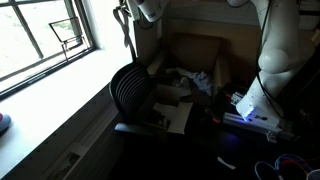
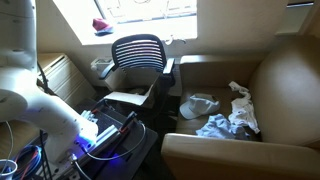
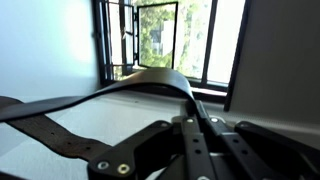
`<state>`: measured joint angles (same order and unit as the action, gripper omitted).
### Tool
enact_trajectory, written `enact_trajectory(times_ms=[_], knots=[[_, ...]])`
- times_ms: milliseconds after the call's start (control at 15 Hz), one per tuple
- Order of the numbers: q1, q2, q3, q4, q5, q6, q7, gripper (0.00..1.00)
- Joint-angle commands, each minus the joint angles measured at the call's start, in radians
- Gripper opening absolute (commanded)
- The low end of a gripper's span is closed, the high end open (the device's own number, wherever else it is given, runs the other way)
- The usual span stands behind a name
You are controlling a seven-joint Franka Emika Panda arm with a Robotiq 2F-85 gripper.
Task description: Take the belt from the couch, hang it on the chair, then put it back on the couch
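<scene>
Dim room, bright window [image 3: 170, 40] at the far side. The belt [image 3: 130, 85] is up in the air with me, off the couch [image 2: 290, 90]. My end effector [image 3: 190, 112] is closed narrow on the strap, and in the wrist view one length arcs away to the left. In an exterior view the belt [image 1: 127, 35] hangs straight down above the back of the chair [image 1: 133, 90], apart from it as far as I can tell. I judge this to be the hanging step, not yet done.

What could go wrong:
- **Uneven drape:** if I let go with more belt on one side of the rounded back, the longer side may drag it all to the floor. I cannot see the buckle, so I cannot tell which side is heavier.
- **Swing:** the loose length may swing as I descend and miss the back or catch an armrest.
- **Chair moving:** it looks like an office chair, so a nudge could turn it.
- **Slip:** a smooth strap may slide through a narrow hold.

On the return, clothes [image 2: 230, 118] on the couch seat could tangle with it.
</scene>
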<state>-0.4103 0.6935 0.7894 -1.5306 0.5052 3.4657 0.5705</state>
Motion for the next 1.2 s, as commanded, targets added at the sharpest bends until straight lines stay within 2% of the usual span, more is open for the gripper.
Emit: enact_trajectory(times_ms=[0,67,133,200,400,467,533,667,800,1000,1133], knots=[[-0.007,0.207,0.151,0.13,-0.283,-0.003,-0.028,0.01],[-0.023,0.272,0.212,0.152,-0.375,-0.004,-0.052,0.01],[0.006,0.14,0.106,0.063,-0.267,-0.005,0.011,0.01],[0.006,0.176,0.127,0.078,-0.3,-0.004,0.011,0.04],[0.01,0.175,0.115,0.078,-0.297,-0.004,0.011,0.04],[0.009,0.173,0.115,0.079,-0.296,-0.004,0.011,0.01],[0.034,0.138,0.061,0.075,-0.262,-0.005,0.012,0.01],[0.115,0.058,-0.109,0.095,-0.176,-0.007,-0.031,0.01],[0.163,0.04,-0.22,0.13,-0.157,-0.006,-0.059,0.01],[0.263,0.006,-0.45,0.189,-0.084,-0.006,-0.076,0.01],[0.336,-0.038,-0.613,0.156,0.088,-0.006,-0.146,0.01]])
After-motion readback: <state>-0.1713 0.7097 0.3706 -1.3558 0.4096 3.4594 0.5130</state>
